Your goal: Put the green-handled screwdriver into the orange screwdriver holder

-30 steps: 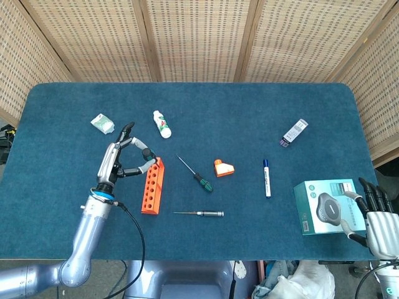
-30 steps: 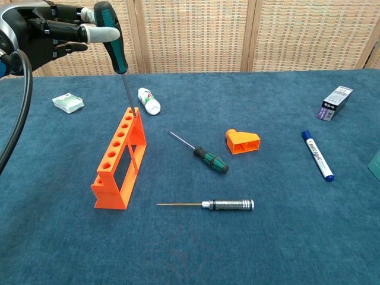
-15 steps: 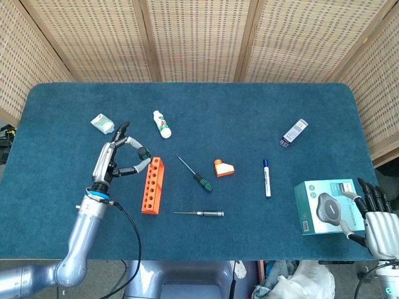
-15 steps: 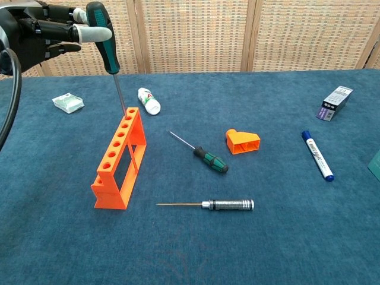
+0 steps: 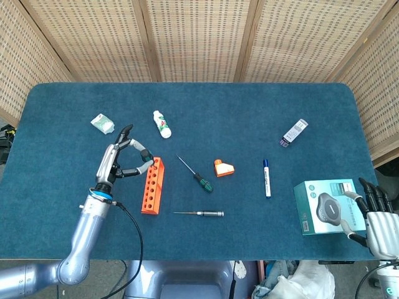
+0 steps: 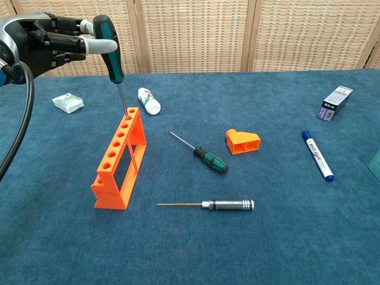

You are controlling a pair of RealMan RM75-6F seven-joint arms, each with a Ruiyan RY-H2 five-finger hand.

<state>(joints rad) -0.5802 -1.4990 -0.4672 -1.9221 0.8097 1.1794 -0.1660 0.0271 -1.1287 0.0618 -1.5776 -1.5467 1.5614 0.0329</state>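
1. Two hands show. The left hand (image 6: 41, 41) grips one green-handled screwdriver (image 6: 109, 41) by its handle, near upright, shaft pointing down. The right hand (image 5: 376, 218) hovers at the surface's (image 5: 206, 118) edge with fingers apart, holding nothing, above a teal box (image 5: 327, 205).
2. One orange holder (image 6: 120, 160) stands on the surface, a long rack with a row of round holes along its top. It is the landmark for what follows.
3. The held screwdriver's tip is at the holder's far end, at or just above the second-to-last hole; whether it is inside the hole cannot be told. The handle sits well above the holder, within the left hand's fingers.
4. Three screwdrivers in all: the held one; a second green-handled one (image 6: 205, 155) lying flat to the right of the holder; a slim metal-handled one (image 6: 214, 205) lying flat, right of the holder's near end.
5. One small orange block (image 6: 242, 141) lies further right of the holder, past the second screwdriver.
6. One blue marker (image 6: 317, 155) and one dark box (image 6: 336, 102) lie far right of the holder.
7. One white bottle (image 6: 148, 100) lies just beyond the holder's far end; one pale packet (image 6: 67, 102) lies beyond it to the left.
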